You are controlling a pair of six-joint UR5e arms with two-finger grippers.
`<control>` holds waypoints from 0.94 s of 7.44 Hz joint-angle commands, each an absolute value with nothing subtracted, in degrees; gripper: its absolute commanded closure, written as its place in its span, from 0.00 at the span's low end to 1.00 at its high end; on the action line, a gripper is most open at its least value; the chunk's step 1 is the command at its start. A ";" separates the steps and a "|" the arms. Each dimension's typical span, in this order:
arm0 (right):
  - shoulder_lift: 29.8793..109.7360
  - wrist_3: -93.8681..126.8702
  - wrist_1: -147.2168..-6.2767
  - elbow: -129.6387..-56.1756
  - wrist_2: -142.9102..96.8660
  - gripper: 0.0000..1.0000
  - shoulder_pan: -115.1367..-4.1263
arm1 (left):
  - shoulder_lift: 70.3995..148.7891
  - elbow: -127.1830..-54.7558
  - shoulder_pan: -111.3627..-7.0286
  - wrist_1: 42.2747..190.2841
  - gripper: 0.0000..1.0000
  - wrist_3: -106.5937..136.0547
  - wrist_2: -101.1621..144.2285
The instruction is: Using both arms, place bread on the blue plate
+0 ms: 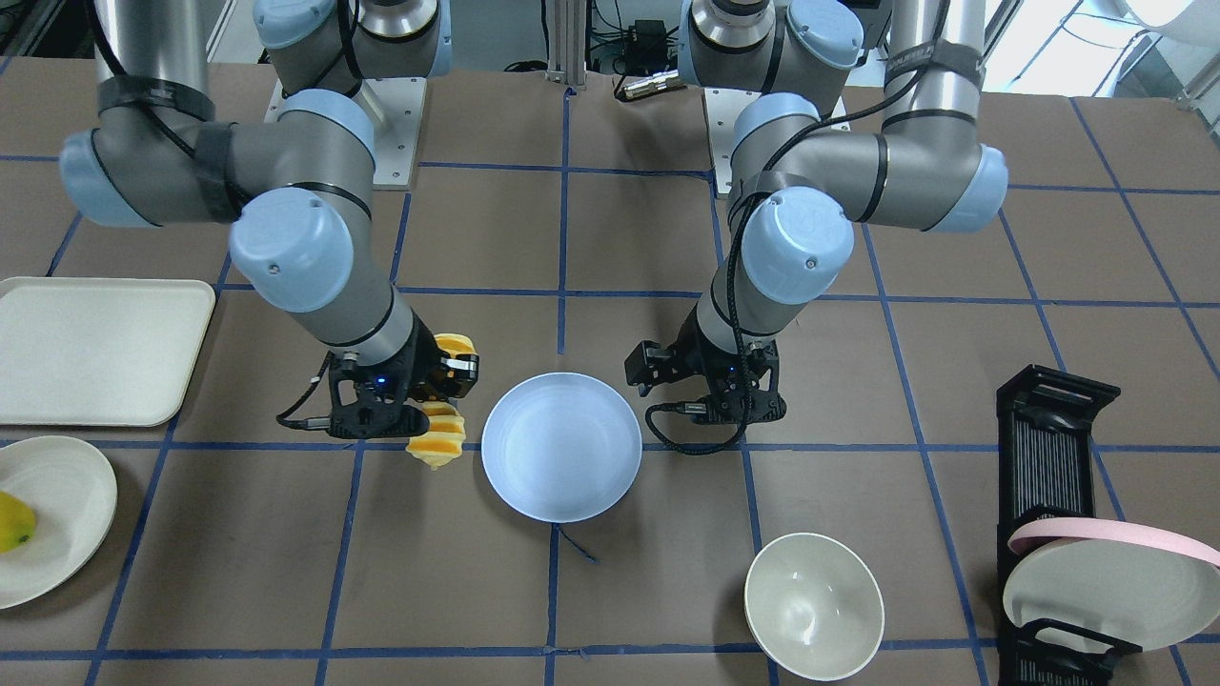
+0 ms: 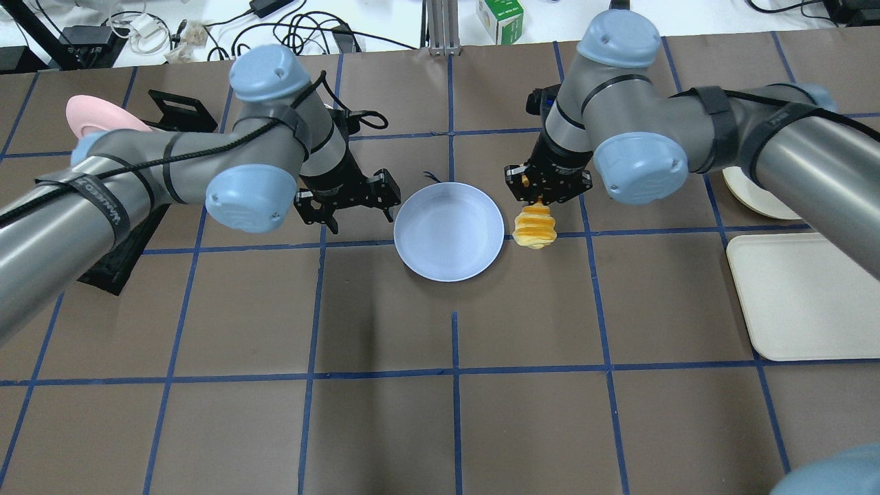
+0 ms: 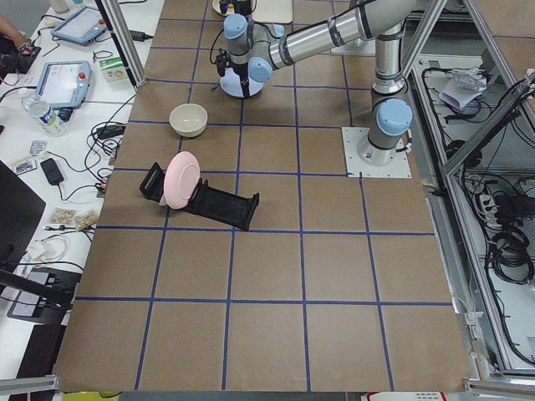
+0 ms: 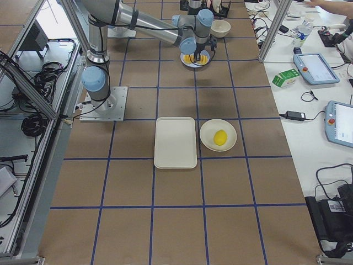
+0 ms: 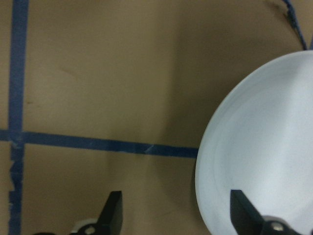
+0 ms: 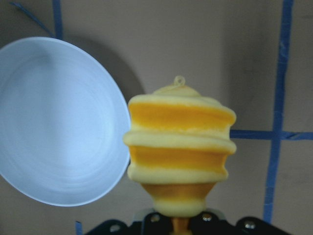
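The bread point(image 1: 437, 442), a ridged orange and pale yellow loaf, is clamped in my right gripper point(image 1: 440, 391) and held above the table, just beside the blue plate point(image 1: 560, 446). In the overhead view the bread point(image 2: 535, 229) pokes out below the right gripper point(image 2: 548, 184), at the right rim of the plate point(image 2: 448, 230). The right wrist view shows the bread point(image 6: 180, 147) lengthwise, with the plate point(image 6: 54, 122) to its left. My left gripper point(image 2: 347, 206) is open and empty on the plate's other side. In its wrist view one finger point(image 5: 242, 210) is over the plate's rim point(image 5: 264, 161).
A white tray point(image 1: 95, 348) and a cream plate point(image 1: 67, 514) with a yellow-green fruit point(image 1: 14, 522) lie on the right arm's side. A white bowl point(image 1: 813, 605) and a black rack point(image 1: 1048, 448) holding a pink-rimmed plate point(image 1: 1115, 572) stand on the left arm's side.
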State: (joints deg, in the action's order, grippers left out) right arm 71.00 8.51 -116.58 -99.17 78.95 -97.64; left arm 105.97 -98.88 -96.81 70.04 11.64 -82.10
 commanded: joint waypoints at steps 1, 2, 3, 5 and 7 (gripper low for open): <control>66.29 17.36 -123.62 -98.44 78.40 1.00 -102.47 | 99.35 -90.22 -96.51 89.47 0.00 8.35 -82.88; 63.92 20.36 -126.97 -98.61 78.49 1.00 -104.31 | 97.23 -86.17 -96.33 97.22 0.00 8.35 -83.23; 62.50 20.83 -127.35 -98.61 78.40 1.00 -104.94 | 94.77 -83.70 -96.68 101.91 0.00 8.35 -83.32; 60.13 22.50 -129.36 -99.14 78.57 0.69 -106.69 | 90.73 -83.41 -96.68 103.96 0.00 8.00 -83.49; 60.03 22.41 -129.38 -98.97 78.49 0.00 -106.87 | 88.69 -84.37 -96.42 104.24 0.00 8.00 -83.76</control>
State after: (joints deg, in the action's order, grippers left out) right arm 60.26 22.33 -129.25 -99.06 78.53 -106.66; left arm 89.88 -84.06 -96.53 103.94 8.03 -83.61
